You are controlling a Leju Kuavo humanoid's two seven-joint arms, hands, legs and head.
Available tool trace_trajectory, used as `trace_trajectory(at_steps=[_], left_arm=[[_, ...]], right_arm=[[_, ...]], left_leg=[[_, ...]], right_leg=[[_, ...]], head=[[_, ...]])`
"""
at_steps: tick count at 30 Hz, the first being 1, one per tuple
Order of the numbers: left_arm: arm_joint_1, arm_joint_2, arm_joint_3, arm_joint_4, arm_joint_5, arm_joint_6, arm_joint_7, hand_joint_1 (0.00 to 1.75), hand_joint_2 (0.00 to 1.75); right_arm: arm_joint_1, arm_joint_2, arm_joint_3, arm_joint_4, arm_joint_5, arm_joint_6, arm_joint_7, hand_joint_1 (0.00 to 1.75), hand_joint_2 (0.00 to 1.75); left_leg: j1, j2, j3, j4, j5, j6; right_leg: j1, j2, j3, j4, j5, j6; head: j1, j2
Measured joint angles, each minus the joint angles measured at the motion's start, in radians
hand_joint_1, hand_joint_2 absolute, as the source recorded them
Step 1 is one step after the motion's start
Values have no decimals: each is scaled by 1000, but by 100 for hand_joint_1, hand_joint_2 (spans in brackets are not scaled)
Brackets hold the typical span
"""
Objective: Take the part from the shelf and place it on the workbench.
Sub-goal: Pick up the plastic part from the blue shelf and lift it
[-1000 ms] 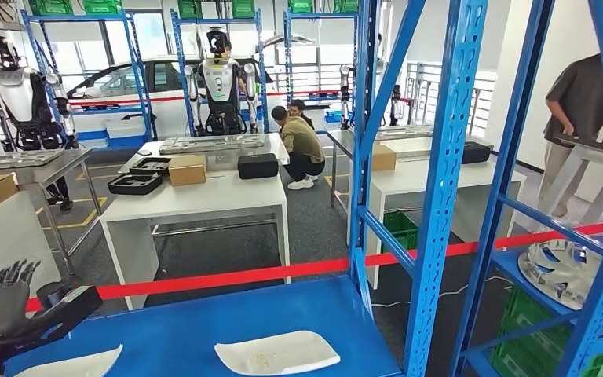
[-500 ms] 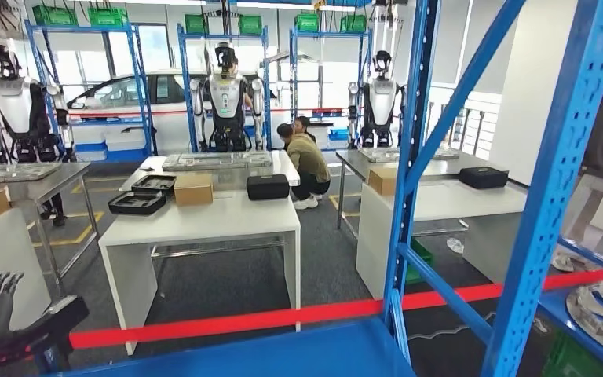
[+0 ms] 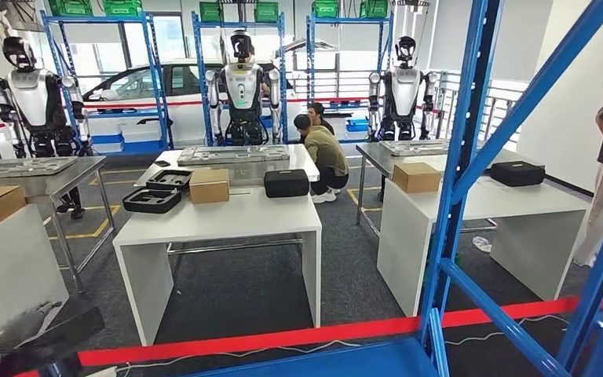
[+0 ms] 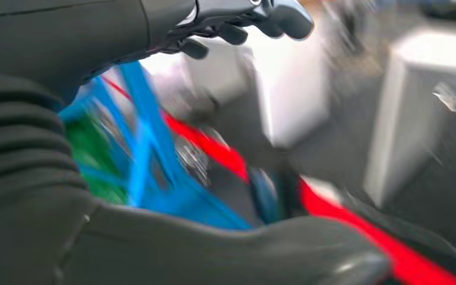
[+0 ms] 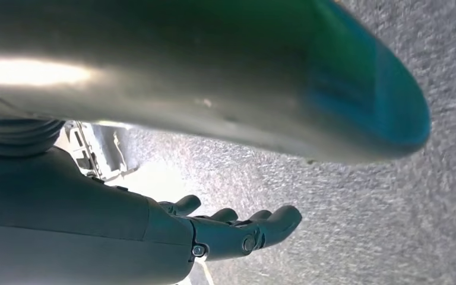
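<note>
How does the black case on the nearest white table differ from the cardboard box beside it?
The black case is dark with rounded edges and lower; the cardboard box is tan, square-cornered and a little taller. The case sits to the right of the box, apart from it. Both stand closed on the same white table.

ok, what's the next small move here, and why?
Probably keep moving away from the shelf to head for the white workbench. The left hand sits low and blurred by a dark shape; whether its fingers hold a part cannot be told. The right hand hangs open over the floor.
</note>
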Motion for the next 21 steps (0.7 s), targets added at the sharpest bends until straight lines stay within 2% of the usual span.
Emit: trace_trajectory(at_steps=[2, 3, 4, 5, 6, 8, 9, 10, 11, 13, 14, 15, 17, 19, 21], left_arm=[[12, 10, 65, 1, 105, -106, -76, 0, 175], [23, 17, 100, 1, 149, -151, -111, 0, 175], [36, 24, 135, 1, 187, -192, -145, 0, 175], [49, 30, 164, 0, 210, -223, -172, 0, 175], [58, 36, 186, -1, 225, -248, -195, 0, 175], [70, 48, 224, -6, 246, -291, -236, 0, 175], [75, 55, 238, -8, 255, -313, -257, 0, 175], [82, 62, 251, -11, 264, -338, -280, 0, 175], [92, 68, 260, -14, 270, -360, -302, 0, 175], [115, 83, 271, -26, 277, -391, -346, 0, 87], [126, 90, 273, -33, 280, -397, -368, 0, 87], [136, 96, 274, -39, 282, -401, -391, 0, 87], [156, 104, 275, -51, 285, -400, -431, 0, 175], [175, 109, 275, -61, 285, -396, -452, 0, 87], [182, 110, 275, -64, 285, -394, -458, 0, 0]], right_arm=[[1, 0, 0, 0, -1, 0, 0, 0, 0], [2, 1, -1, 0, -1, 0, 0, 0, 0], [3, 1, -1, 0, -2, -1, 0, 0, 0], [5, 1, -2, 0, -2, -1, 0, 0, 0], [6, 1, -2, 0, -1, -1, 0, 0, 0], [6, 2, -3, 0, 1, -1, 0, 0, 0], [5, 2, -4, 0, 3, -1, -1, 0, 0], [5, 2, -4, 0, 6, -1, -3, 0, 0], [5, 3, -4, 0, 7, -1, -5, 0, 0], [5, 3, -4, 0, 8, -1, -7, 0, 0], [5, 4, -5, 0, 8, -2, -7, 0, 0], [5, 4, -6, 0, 8, -3, -7, 0, 0], [4, 4, -8, 0, 7, -4, -7, 0, 0], [4, 4, -9, 0, 6, -5, -7, 0, 0], [4, 4, -9, 0, 6, -5, -7, 0, 0]], left_leg=[[11, 9, -79, 112, -46, -16], [18, 11, -115, 156, -72, -25], [24, 13, -138, 176, -85, -32], [31, 14, -147, 166, -76, -39], [36, 16, -138, 122, -42, -45], [44, 19, -93, -20, 54, -49], [44, 21, -76, -76, 76, -47], [42, 22, -64, -108, 88, -42], [39, 22, -61, -117, 87, -34], [39, 22, -55, -115, 91, -18], [39, 21, -53, -115, 92, -15], [40, 20, -50, -115, 91, -14], [38, 17, -46, -113, 86, -13], [36, 15, -45, -111, 81, -10], [36, 14, -45, -111, 80, -8]], right_leg=[[-6, 0, 8, -3, -10, -3], [-10, 0, 13, -3, -16, -1], [-14, 1, 19, -2, -24, 1], [-17, 2, 27, 0, -32, 5], [-21, 2, 35, 3, -41, 9], [-25, 2, 50, 11, -60, 20], [-26, 2, 53, 15, -68, 26], [-26, 2, 54, 17, -75, 34], [-26, 2, 53, 19, -80, 41], [-26, 2, 54, 19, -90, 54], [-25, 0, 57, 21, -88, 57], [-23, -2, 60, 22, -88, 55], [-22, -7, 69, 18, -88, 35], [-22, -7, 76, 10, -97, 16], [-22, -8, 77, 9, -99, 14]], head=[[-2, 0], [-2, 0], [-3, 0], [-3, 0], [-4, 0], [-5, 0], [-5, 0], [-5, 0], [-5, 0], [-4, 0], [-2, 0], [-1, 0], [2, 0], [3, 0], [3, 0]])
